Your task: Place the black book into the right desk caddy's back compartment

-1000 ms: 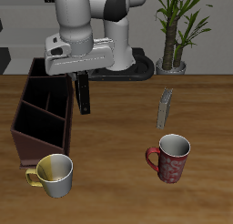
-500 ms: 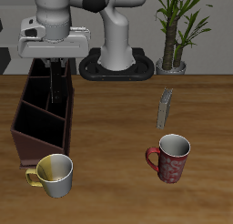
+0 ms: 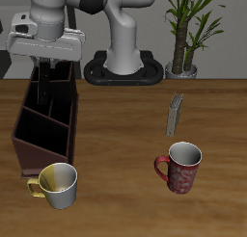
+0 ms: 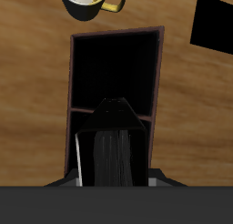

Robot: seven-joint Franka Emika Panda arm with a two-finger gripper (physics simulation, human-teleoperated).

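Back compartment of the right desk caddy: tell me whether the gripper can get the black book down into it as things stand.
Probably yes. The gripper hangs above the right desk caddy at its far end, holding the black book upright. The back compartment looks open, with nothing visibly blocking it; the exact line-up is hard to judge.

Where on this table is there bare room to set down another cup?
The widest bare stretch lies between the yellow mug and the red mug, reaching back to the grey book. It is crowded around the wooden box, where the gripper holds the black book over it.
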